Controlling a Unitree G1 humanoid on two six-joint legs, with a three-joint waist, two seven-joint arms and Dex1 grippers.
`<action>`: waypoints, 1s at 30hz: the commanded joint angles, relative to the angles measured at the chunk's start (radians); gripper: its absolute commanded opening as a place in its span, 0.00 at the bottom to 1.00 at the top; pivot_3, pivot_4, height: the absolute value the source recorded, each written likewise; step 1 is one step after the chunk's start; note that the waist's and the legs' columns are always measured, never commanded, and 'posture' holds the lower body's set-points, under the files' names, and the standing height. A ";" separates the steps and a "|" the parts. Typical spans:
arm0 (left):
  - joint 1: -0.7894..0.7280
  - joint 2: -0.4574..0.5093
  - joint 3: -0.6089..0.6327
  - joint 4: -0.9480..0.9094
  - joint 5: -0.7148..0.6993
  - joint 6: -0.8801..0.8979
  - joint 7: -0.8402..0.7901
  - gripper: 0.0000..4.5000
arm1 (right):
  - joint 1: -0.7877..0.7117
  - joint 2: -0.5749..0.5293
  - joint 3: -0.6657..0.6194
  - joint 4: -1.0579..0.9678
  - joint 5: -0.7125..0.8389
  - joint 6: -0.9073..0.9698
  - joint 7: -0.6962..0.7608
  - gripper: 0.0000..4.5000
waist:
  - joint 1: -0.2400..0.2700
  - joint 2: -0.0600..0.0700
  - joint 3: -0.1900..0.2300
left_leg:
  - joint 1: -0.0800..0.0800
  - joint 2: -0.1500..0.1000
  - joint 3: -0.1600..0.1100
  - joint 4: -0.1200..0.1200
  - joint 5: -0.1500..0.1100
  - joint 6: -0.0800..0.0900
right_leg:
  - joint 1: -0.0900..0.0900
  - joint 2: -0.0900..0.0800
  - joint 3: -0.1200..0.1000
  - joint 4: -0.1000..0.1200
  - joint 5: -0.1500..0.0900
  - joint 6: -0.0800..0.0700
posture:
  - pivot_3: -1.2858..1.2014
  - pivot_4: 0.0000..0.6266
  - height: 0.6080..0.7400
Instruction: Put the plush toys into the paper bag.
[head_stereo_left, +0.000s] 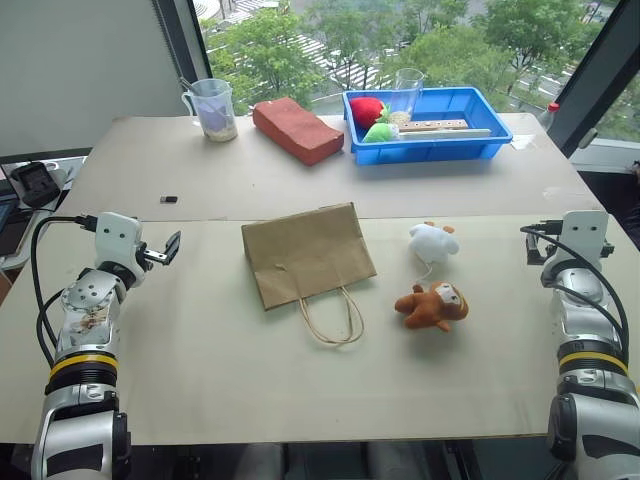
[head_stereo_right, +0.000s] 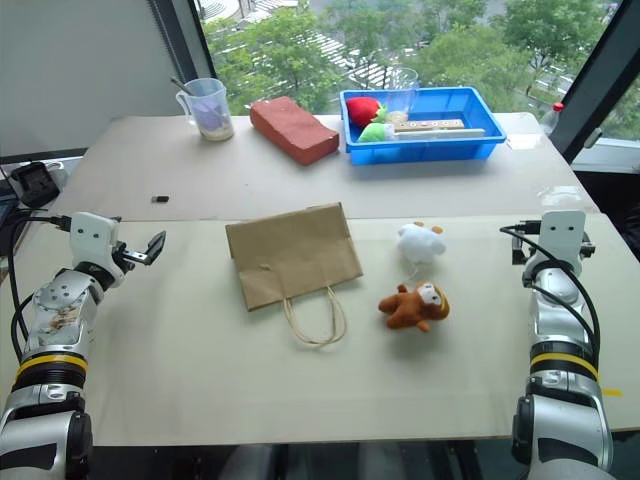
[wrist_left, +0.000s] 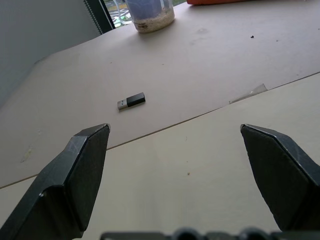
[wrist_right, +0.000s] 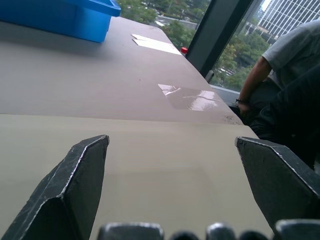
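Both pincers, left pincer (head_stereo_left: 172, 246) and right pincer (wrist_right: 175, 190), hang wide open and empty at opposite edges of the surface (head_stereo_left: 200, 350), likely parked clear before any reach. Between them, nearer the left, lies the paper bag (head_stereo_left: 305, 252), flat, long axis slightly aslant, handles and mouth toward the robot. Nearer the right pincer, just beside the bag: white plush toy (head_stereo_left: 432, 241), and monkey (head_stereo_left: 432, 305) lying crosswise, head toward that pincer.

Seated person (wrist_right: 295, 75) cut off by the frame edge.
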 joint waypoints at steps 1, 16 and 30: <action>0.000 0.029 0.032 -0.034 -0.019 0.012 0.001 0.99 | -0.017 -0.020 -0.020 -0.033 0.014 0.004 -0.002 1.00 | 0.000 0.000 0.000 | 0.000 0.000 0.000 0.000 0.000 0.000 | 0.000 0.000 0.000 0.000 0.000 0.000 | 0.52 0.24 1.00; 0.100 0.234 -0.194 -0.858 -0.309 0.444 -0.536 0.99 | 0.159 -0.228 0.066 -0.719 0.397 0.399 0.817 1.00 | 0.013 0.002 0.001 | 0.001 0.000 0.000 0.001 -0.002 0.003 | 0.004 0.000 -0.001 0.005 -0.001 0.001 | 0.52 0.24 1.00; -0.098 -0.077 -0.736 -0.667 -0.053 0.345 -0.730 0.99 | 0.345 -0.292 0.147 -1.341 0.636 0.779 0.904 1.00 | 0.056 0.003 0.001 | 0.010 0.000 0.000 0.002 -0.003 0.005 | 0.017 0.001 -0.001 -0.007 -0.001 0.001 | 0.52 0.24 1.00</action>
